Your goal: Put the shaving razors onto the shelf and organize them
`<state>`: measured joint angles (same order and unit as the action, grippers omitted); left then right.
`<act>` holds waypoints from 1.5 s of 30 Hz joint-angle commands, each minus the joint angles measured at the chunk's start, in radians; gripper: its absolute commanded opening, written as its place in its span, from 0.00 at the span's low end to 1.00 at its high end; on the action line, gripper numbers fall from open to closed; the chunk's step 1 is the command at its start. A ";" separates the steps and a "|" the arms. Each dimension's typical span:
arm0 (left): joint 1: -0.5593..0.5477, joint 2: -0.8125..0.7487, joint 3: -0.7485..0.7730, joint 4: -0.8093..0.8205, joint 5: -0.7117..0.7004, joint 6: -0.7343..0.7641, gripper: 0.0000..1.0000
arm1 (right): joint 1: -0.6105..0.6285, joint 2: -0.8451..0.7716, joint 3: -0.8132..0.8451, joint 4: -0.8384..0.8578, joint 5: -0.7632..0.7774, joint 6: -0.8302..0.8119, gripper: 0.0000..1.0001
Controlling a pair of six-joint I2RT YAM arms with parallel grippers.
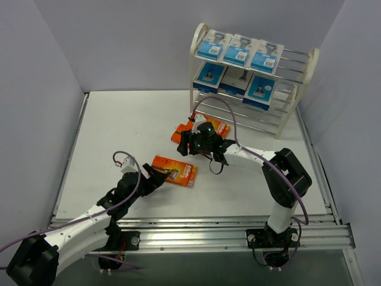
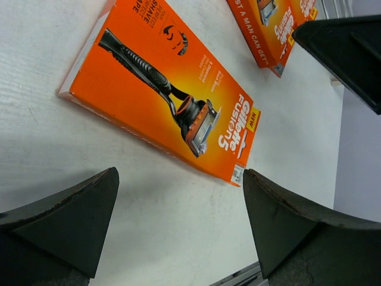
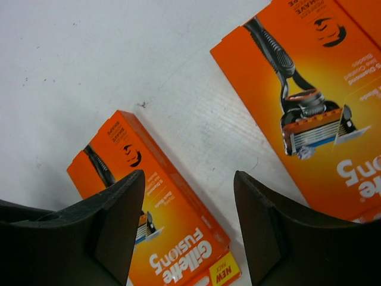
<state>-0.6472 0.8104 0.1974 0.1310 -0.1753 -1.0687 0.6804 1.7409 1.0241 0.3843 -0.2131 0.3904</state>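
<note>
- Shelf (image 1: 312, 62): it stands at 1 o'clock on the bench (image 1: 131, 119). Its open rod tiers face the arms, so packs can be slid in from the front.
- Blue packs (image 1: 237, 52): three lie in a row on the top tier and three on the middle tier. They lean back, faces outward, so these two rows look finished.
- Near orange box (image 2: 161, 89): it lies flat and face up near the bench centre, at 2 o'clock from the left gripper (image 2: 180, 179). That gripper hangs low beside it with its jaws at their widest and nothing between them, apparently lined up to span the box.
- Far orange boxes (image 3: 309, 77): they lie flat, close together, at 1 o'clock from the near box. The right gripper (image 3: 189, 176) hovers over them, jaws partly spread and empty.
- Appearance of the boxes: flat orange rectangles printed with a black-handled razor, white "Gillette Fusion5" lettering and a small yellow tag.
- Judgement: the lowest tier, where only rods show, is probably where they go.
</note>
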 commanded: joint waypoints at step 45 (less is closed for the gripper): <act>0.155 0.805 0.329 0.708 0.155 0.171 0.94 | 0.140 -0.075 -0.202 0.131 -0.115 0.100 0.57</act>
<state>-0.5011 1.6005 0.4938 0.7639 -0.0669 -0.9264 0.8204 1.7065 0.8326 0.4877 -0.3069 0.4812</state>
